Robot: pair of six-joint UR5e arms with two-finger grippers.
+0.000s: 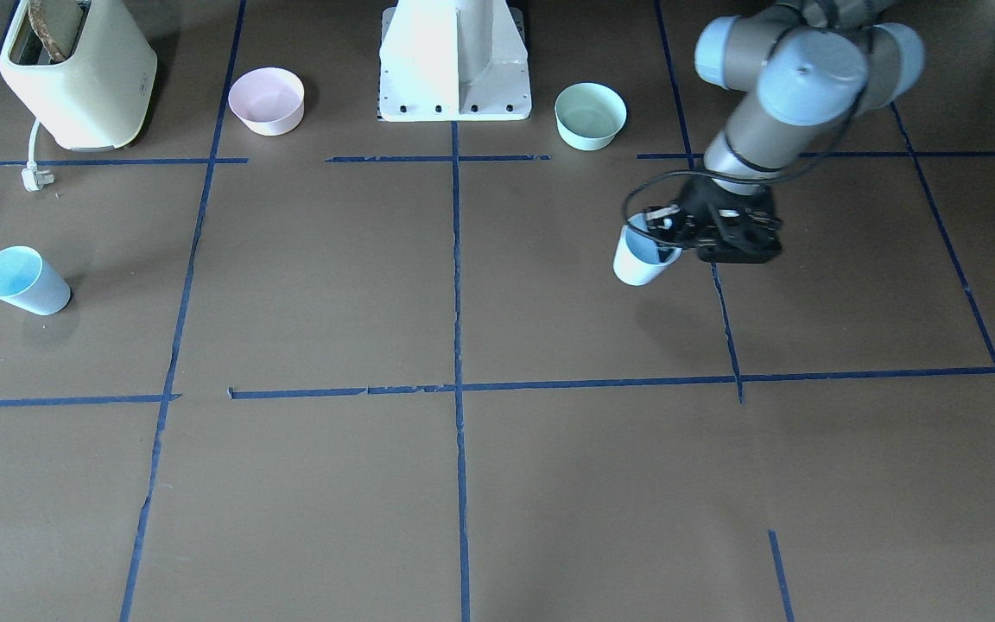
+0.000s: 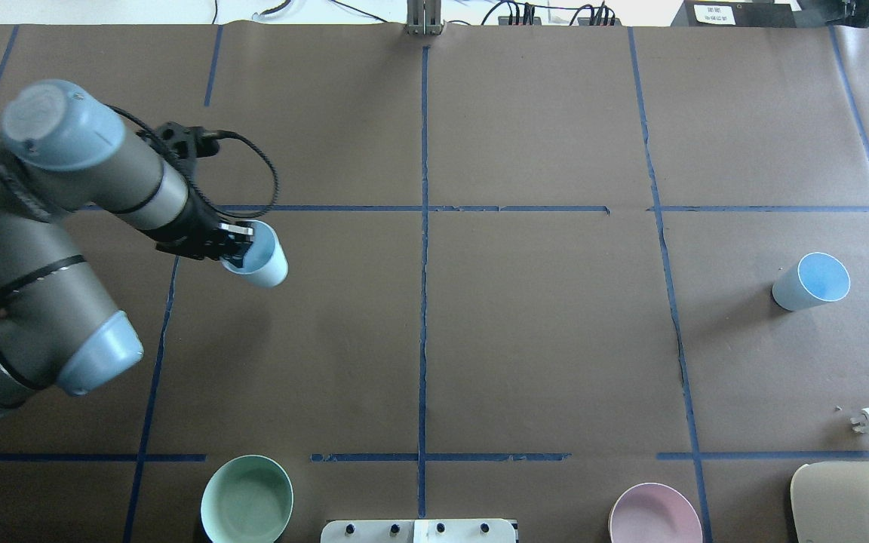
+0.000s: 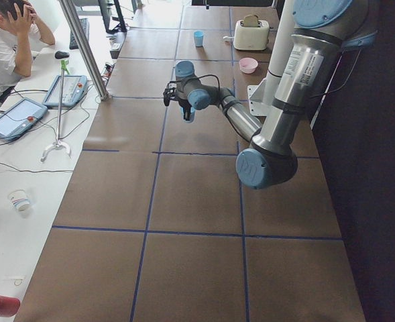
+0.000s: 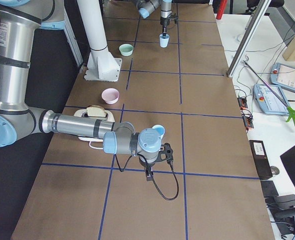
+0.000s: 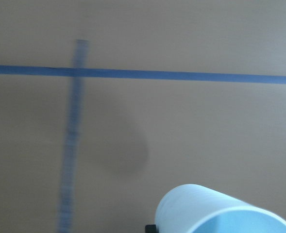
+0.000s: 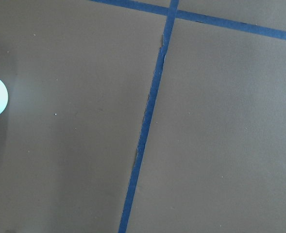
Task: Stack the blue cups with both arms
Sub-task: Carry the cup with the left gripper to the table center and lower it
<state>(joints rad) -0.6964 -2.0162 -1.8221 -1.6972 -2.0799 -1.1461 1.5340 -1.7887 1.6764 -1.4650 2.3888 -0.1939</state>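
My left gripper (image 1: 677, 235) is shut on the rim of one blue cup (image 1: 640, 262) and holds it tilted a little above the table; both also show in the overhead view, the gripper (image 2: 241, 240) and the cup (image 2: 262, 260). The left wrist view shows that cup's rim (image 5: 220, 211) with its shadow on the paper below. The second blue cup (image 2: 810, 281) stands alone on my right side (image 1: 25, 280). My right gripper (image 4: 150, 170) shows only in the exterior right view, close in front of that cup (image 4: 158, 131); I cannot tell whether it is open.
A mint-green bowl (image 2: 247, 498) and a pink bowl (image 2: 655, 516) stand near the white base pedestal (image 1: 454, 60). A cream toaster (image 1: 74, 73) with its plug (image 2: 868, 422) stands at my near right corner. Blue tape lines cross the brown table.
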